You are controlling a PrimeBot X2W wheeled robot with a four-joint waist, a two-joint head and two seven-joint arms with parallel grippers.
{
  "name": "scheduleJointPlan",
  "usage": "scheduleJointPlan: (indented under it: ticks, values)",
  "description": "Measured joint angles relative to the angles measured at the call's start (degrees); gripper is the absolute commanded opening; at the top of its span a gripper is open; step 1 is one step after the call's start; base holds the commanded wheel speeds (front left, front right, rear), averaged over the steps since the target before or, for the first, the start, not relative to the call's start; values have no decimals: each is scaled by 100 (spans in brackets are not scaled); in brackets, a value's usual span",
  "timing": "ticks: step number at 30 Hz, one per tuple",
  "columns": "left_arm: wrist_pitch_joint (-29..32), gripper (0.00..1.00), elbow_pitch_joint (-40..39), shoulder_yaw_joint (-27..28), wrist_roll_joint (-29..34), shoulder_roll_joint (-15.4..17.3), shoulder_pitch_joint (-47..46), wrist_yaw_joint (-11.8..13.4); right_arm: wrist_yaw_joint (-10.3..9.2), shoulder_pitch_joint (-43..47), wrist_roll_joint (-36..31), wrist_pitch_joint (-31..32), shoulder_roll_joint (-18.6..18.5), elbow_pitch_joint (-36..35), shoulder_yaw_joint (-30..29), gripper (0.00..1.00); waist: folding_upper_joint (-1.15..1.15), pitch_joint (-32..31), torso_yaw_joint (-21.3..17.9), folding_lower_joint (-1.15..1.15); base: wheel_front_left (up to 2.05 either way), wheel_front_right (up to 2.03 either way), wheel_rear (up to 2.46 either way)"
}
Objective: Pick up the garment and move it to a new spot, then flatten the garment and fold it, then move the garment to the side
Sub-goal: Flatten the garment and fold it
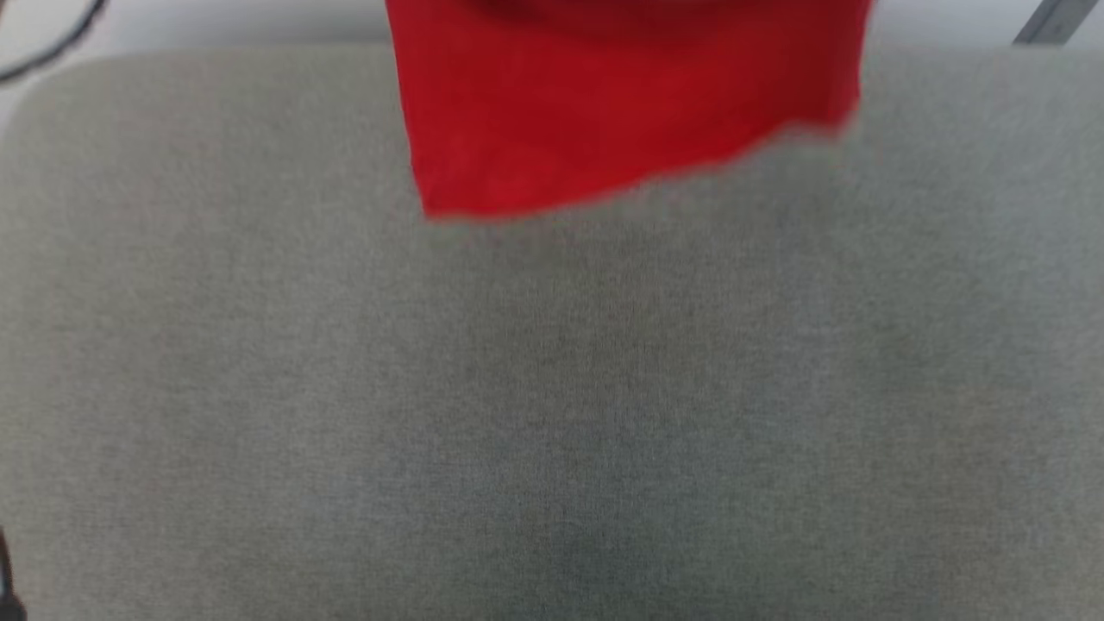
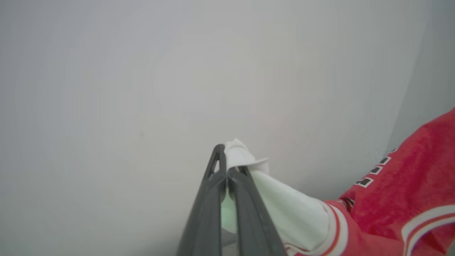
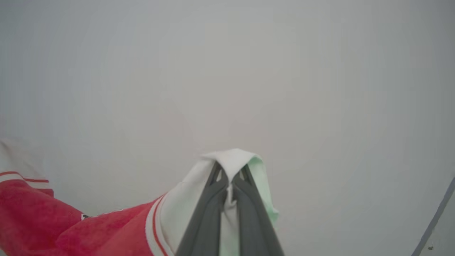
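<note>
The garment (image 1: 604,112) hangs as a red sheet from the top of the head view, its lower hem slanting above the grey padded table (image 1: 552,388). In the left wrist view my left gripper (image 2: 224,167) is shut on white sleeve cloth, and the red body of the garment (image 2: 408,199) with striped trim and black lettering trails off to the right. In the right wrist view my right gripper (image 3: 231,177) is shut on white sleeve cloth draped over its fingertips, while the red part of the garment (image 3: 71,227) stretches away to the lower left.
A pale wall fills the background of both wrist views. The grey table's far edge (image 1: 216,56) runs near the top of the head view, with a dark cable (image 1: 52,47) at the upper left and a metal bar (image 1: 1048,21) at the upper right.
</note>
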Motion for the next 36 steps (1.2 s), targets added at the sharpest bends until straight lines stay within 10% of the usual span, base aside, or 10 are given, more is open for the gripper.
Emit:
scheduleJointPlan:
  ticks: [9,14,26,36]
  values:
    - [-2373,0,1079,122,920,-524,-967,-48,0,-1144,-1021,-2239,5,1326,394,0,0,712,12,0,0,0,0]
    - [-2870,0,1675,74,978,-787,-837,-342,0,-1181,-913,-2401,53,1844,844,0,0,919,72,0,0,0,0]
    - [-1561,0,2637,-315,363,-996,962,-965,0,449,750,-1399,-446,1593,1856,0,0,860,278,0,0,0,0]
    - [-447,0,1880,-357,-353,-542,2824,-901,0,2323,1968,-215,-1156,364,1916,0,0,517,332,0,0,0,0]
